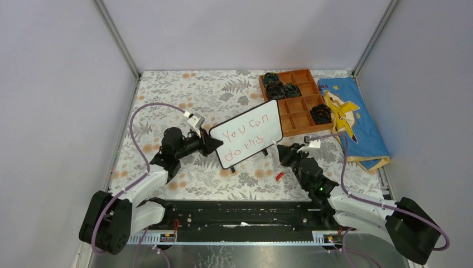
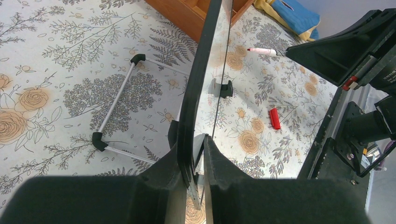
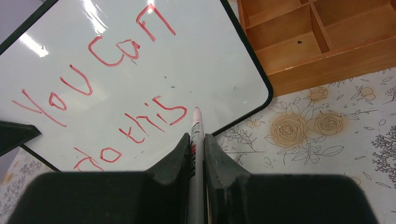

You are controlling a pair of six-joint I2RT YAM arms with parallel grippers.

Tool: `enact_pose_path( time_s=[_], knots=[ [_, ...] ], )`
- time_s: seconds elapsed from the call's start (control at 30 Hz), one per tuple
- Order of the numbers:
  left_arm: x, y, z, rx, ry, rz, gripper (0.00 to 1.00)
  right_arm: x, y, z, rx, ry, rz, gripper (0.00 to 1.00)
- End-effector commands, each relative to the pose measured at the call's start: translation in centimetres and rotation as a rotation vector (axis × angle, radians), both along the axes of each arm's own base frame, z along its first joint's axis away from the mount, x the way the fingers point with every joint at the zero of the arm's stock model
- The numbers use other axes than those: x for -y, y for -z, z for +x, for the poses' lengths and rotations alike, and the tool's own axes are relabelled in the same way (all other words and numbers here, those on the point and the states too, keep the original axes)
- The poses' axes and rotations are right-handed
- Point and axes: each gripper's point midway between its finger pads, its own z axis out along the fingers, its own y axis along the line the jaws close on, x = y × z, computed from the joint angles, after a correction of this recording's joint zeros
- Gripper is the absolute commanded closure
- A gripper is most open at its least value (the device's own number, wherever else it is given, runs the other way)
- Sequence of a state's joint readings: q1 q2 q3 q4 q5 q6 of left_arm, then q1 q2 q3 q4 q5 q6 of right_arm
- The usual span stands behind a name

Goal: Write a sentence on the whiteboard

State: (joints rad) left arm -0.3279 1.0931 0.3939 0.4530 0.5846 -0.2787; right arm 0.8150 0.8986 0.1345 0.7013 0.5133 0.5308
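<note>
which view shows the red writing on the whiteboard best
Right wrist: the sentence fills the frame, every letter legible. Top external shows the sentence small but readable. Left wrist sees the whiteboard edge-on, so no writing.

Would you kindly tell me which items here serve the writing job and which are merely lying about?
Job: whiteboard, red sentence, marker in right gripper, left gripper clamping the board.
Lying about: wooden compartment tray, blue cloth, small red cap.
</note>
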Motion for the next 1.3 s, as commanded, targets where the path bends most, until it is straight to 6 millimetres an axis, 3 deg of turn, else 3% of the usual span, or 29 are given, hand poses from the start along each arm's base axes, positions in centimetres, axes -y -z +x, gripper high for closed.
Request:
enact_pose_path(
  time_s=[0.0, 0.47, 1.03, 1.27],
  knots=[
    [-2.0, 4.0, 0.4, -0.064, -0.091, 0.131, 0.87, 0.2, -2.8, 1.2, 0.049, 0.050, 0.098, 1.00],
    [-2.2, 4.3, 0.8, -0.084, -0.112, 0.141, 0.87, -1.7, -2.0, 0.6, 0.071, -0.098, -0.011, 1.00],
    [-2.7, 4.2, 1.0, -0.080, -0.146, 0.142, 0.84, -1.1, -1.6, 1.2, 0.058, -0.031, 0.041, 1.00],
    [-2.8, 4.0, 1.1, -0.074, -0.153, 0.145, 0.88, -0.9, -1.6, 1.4, 0.061, -0.017, 0.023, 1.00]
  ],
)
